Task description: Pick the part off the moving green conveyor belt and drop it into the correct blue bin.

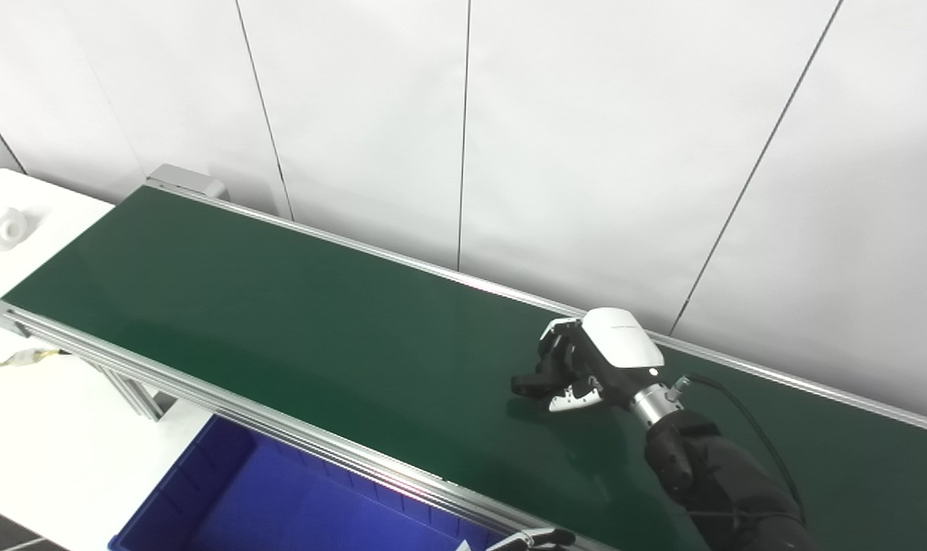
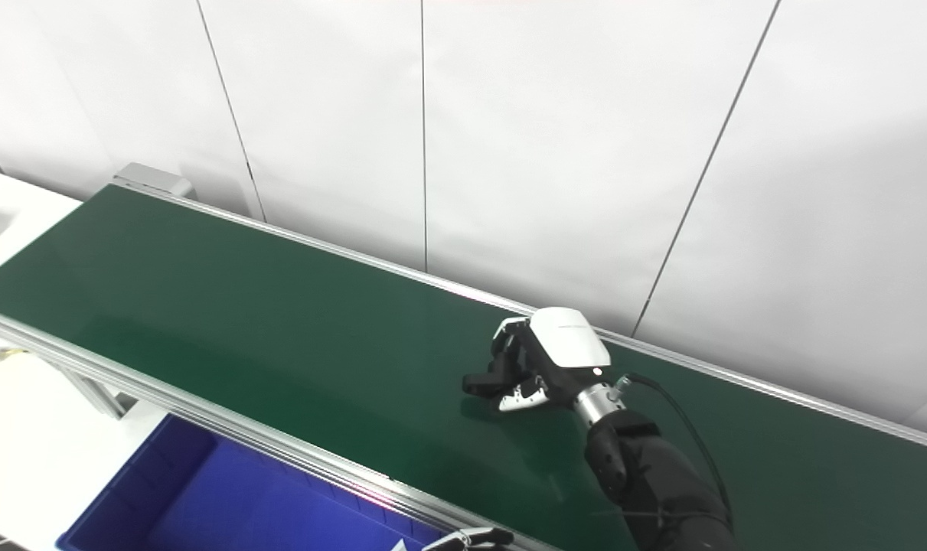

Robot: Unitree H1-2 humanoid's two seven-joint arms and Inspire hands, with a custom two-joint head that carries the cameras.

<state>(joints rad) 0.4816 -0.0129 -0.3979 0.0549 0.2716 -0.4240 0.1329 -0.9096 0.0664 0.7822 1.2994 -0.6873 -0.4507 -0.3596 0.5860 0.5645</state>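
The green conveyor belt (image 1: 279, 321) runs from upper left to lower right, and I see no loose part on its surface. My right hand (image 1: 578, 367) rests low over the belt near its far rail, fingers curled downward and thumb pointing left. Something small and white (image 1: 574, 399) shows under the palm, but it is a piece of the hand. Only the fingertips of my left hand (image 1: 528, 539) peek in at the bottom edge, beside the belt's near rail. A blue bin (image 1: 226, 490) sits below the near rail at lower left.
A white table (image 1: 42, 428) stands at the left with white parts (image 1: 4, 226) on its far corner. Aluminium rails (image 1: 203, 390) edge the belt on both sides. A white panelled wall stands right behind the belt.
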